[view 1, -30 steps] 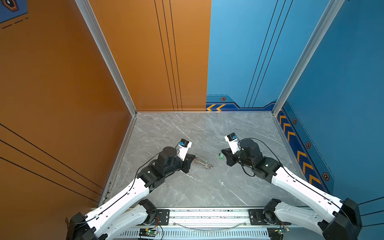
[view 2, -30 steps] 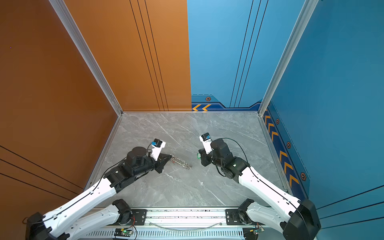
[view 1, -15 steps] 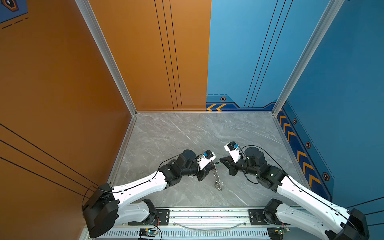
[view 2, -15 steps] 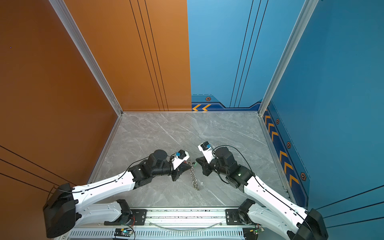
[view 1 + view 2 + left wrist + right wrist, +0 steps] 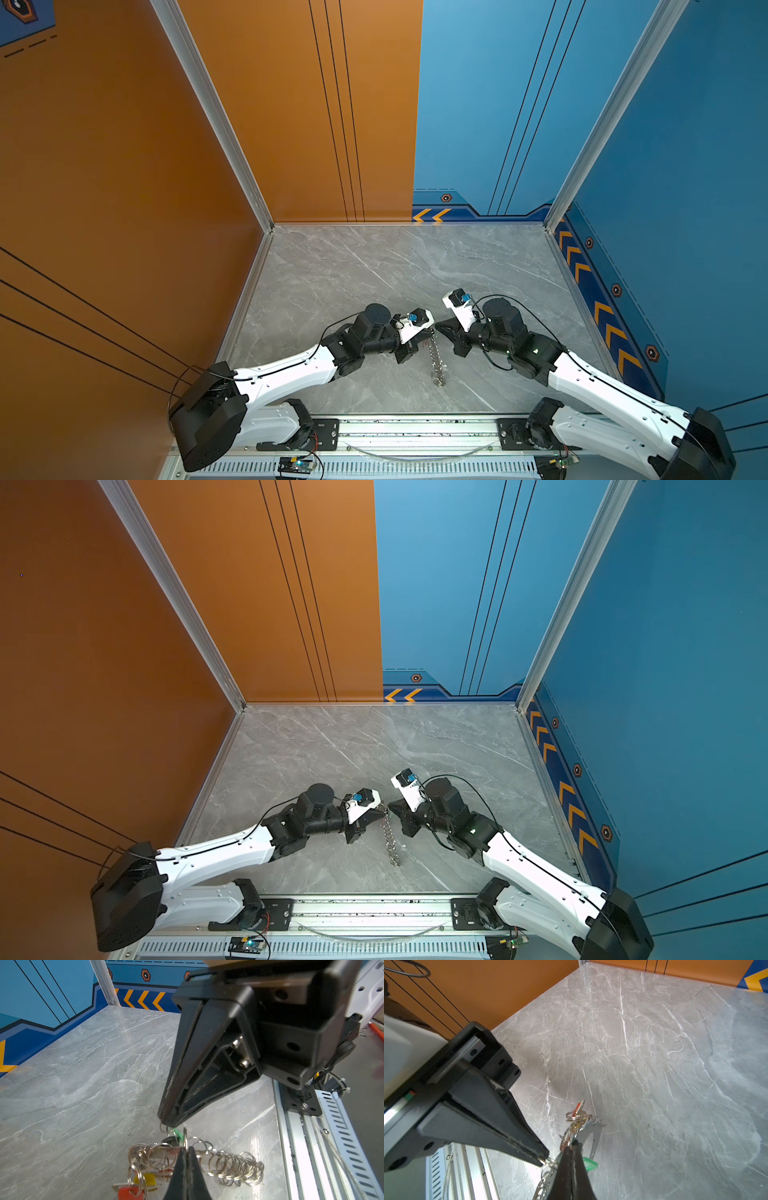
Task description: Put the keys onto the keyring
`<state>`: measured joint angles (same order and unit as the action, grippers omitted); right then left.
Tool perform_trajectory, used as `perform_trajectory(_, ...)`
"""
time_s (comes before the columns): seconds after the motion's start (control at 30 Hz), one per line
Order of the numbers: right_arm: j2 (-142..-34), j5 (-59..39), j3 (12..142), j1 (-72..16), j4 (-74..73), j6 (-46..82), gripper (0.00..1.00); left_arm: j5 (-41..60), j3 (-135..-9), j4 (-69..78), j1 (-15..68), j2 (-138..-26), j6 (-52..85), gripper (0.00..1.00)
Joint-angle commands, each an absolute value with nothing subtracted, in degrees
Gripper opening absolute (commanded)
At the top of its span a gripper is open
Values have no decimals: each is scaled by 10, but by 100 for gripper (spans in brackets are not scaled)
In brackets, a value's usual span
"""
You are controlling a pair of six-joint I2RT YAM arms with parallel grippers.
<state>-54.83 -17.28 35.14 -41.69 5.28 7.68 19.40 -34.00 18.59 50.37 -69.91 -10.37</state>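
The keyring (image 5: 435, 360) (image 5: 390, 837) is a strap lined with silver rings; it trails from the two gripper tips toward the front rail. My left gripper (image 5: 430, 333) (image 5: 186, 1150) is shut on one of its rings (image 5: 228, 1167). Tip to tip with it, my right gripper (image 5: 440, 328) (image 5: 574, 1143) is shut on a small ring that carries the green-tagged key (image 5: 589, 1164) (image 5: 178, 1134). Two more keys hang on the keyring's near end, yellow-tagged (image 5: 146, 1179) and red-tagged (image 5: 128, 1192) (image 5: 578, 1106). The metal blades of the keys are mostly hidden among the rings.
The grey marble table (image 5: 374, 270) is walled in orange on the left and blue at the back and right. An aluminium rail (image 5: 415, 428) carrying both arm bases runs along the front edge, close in front of the keyring's lower end.
Over the last second both grippers came together nearer the front. The keyring, stretched sideways in the air before, was swung round and now trails frontward. Since half a second ago, almost nothing has moved.
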Motion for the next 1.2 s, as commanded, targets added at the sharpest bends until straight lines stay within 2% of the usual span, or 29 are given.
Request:
perform_trajectory(0.0, -528, -151, 345, -419, 48, 72, 0, 171, -328, 223, 509, -685, -128, 0)
perform_trajectory(0.6, -560, -202, 348, -448, 28, 60, 0, 147, -225, 341, 499, -644, -134, 0)
perform_trajectory(1.17, -578, -183, 374, -468, 43, 50, 0, 151, -213, 358, 499, -636, -131, 0)
